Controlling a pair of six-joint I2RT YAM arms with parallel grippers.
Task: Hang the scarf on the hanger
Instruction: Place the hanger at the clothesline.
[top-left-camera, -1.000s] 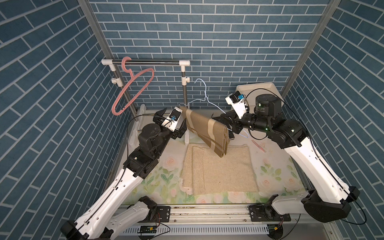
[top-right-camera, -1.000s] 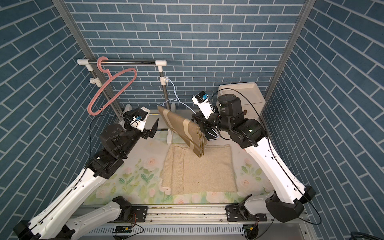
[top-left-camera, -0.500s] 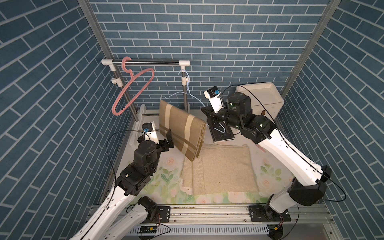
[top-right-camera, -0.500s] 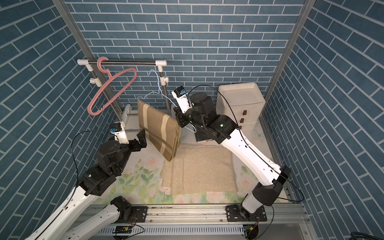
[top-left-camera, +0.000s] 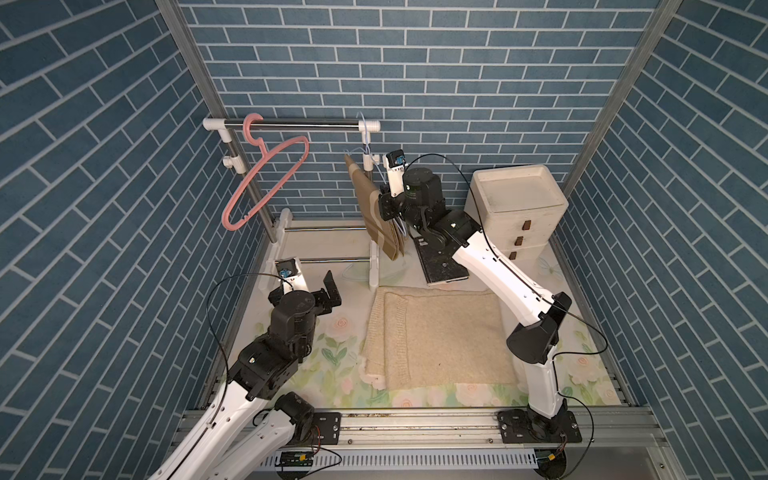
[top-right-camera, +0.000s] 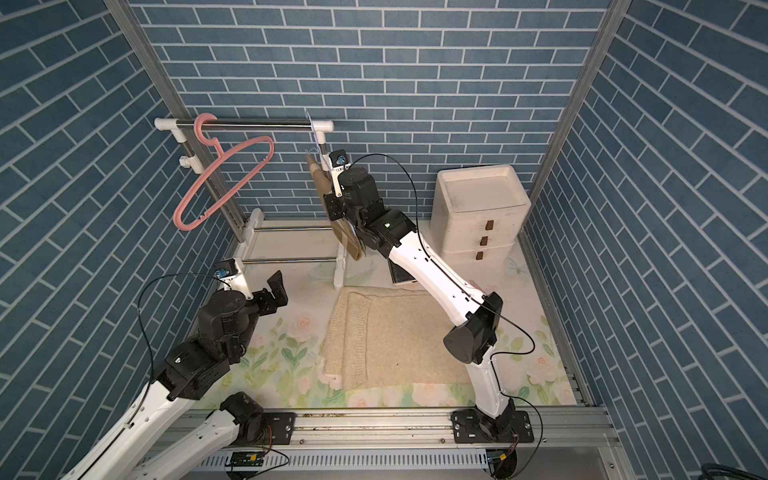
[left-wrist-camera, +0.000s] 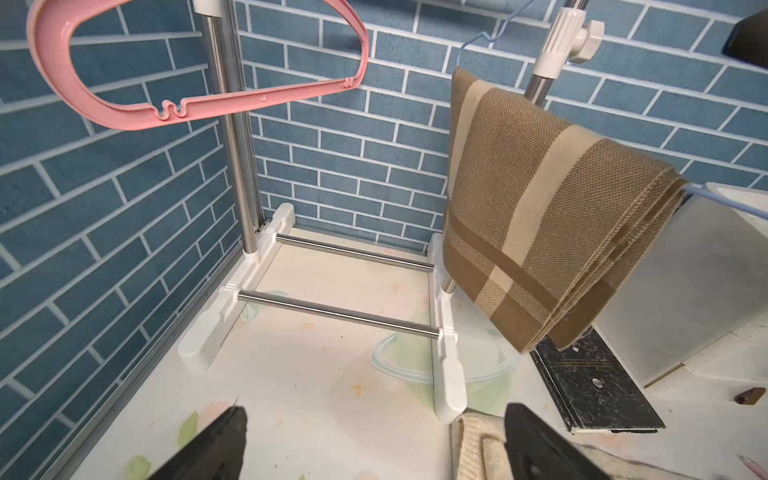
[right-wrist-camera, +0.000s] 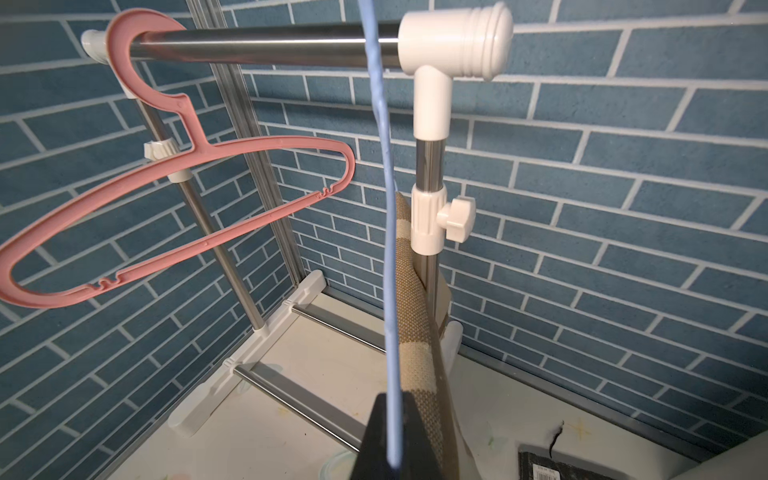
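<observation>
A brown and beige plaid scarf (top-left-camera: 376, 212) (top-right-camera: 332, 208) (left-wrist-camera: 540, 216) hangs folded over a thin light blue wire hanger (right-wrist-camera: 384, 208). The hanger's hook (top-left-camera: 365, 126) reaches up to the right end of the rack's rail; I cannot tell whether it rests on the rail. My right gripper (right-wrist-camera: 392, 440) (top-left-camera: 395, 216) is shut on the hanger's wire, just beside the scarf (right-wrist-camera: 415, 332). My left gripper (top-left-camera: 328, 293) (top-right-camera: 276, 291) (left-wrist-camera: 374, 449) stands open and holds nothing, well above the table in front of the rack's base.
A pink plastic hanger (top-left-camera: 266, 183) hangs at the rail's (top-left-camera: 291, 123) left end. A beige knitted cloth (top-left-camera: 436, 336) lies flat mid-table. A white drawer unit (top-left-camera: 515, 208) stands at the back right, with a black board (top-left-camera: 442, 262) lying to the left of it.
My right arm has carried the hanger and scarf from over the table's middle back and left to the rail's right end. My left arm has drawn back and down, still open.
</observation>
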